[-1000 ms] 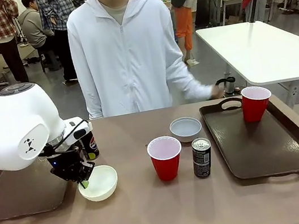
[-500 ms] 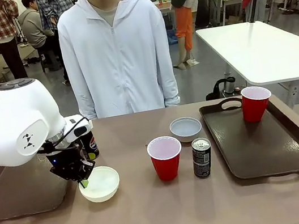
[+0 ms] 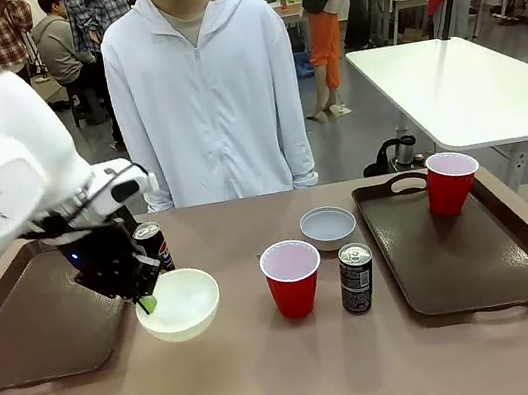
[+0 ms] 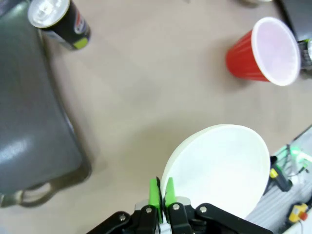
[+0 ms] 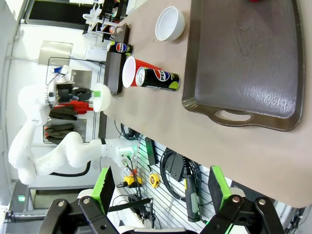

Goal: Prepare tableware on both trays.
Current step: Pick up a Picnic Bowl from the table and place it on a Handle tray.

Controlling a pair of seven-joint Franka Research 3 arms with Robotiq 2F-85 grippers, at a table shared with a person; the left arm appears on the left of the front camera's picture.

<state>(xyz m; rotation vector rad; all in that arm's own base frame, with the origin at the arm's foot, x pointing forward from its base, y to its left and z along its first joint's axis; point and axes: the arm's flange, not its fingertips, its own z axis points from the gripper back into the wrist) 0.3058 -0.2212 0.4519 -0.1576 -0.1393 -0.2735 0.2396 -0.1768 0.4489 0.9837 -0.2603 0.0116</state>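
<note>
My left gripper (image 3: 147,302) (image 4: 161,187) is shut on the rim of the cream-white bowl (image 3: 178,304) (image 4: 219,168), which hangs lifted above the table beside the left tray (image 3: 36,322) (image 4: 29,122). A dark can (image 3: 153,246) (image 4: 58,19) stands just behind the bowl. At mid-table are a red cup (image 3: 292,277) (image 4: 263,51), the pale grey bowl (image 3: 329,227) (image 5: 170,23) and a second can (image 3: 357,278) (image 5: 157,78). The right tray (image 3: 465,245) (image 5: 243,53) holds another red cup (image 3: 451,182). My right gripper (image 5: 158,187) is open, high above the table's edge.
A person in a white hooded jacket (image 3: 206,96) stands at the far side, arms down. A white table (image 3: 458,84) stands behind on the right. Cables and equipment lie under the table's near edge in the right wrist view.
My left gripper has lifted the cream-white bowl off the table and raised it. The person drew a hand back from the right tray and stood upright.
</note>
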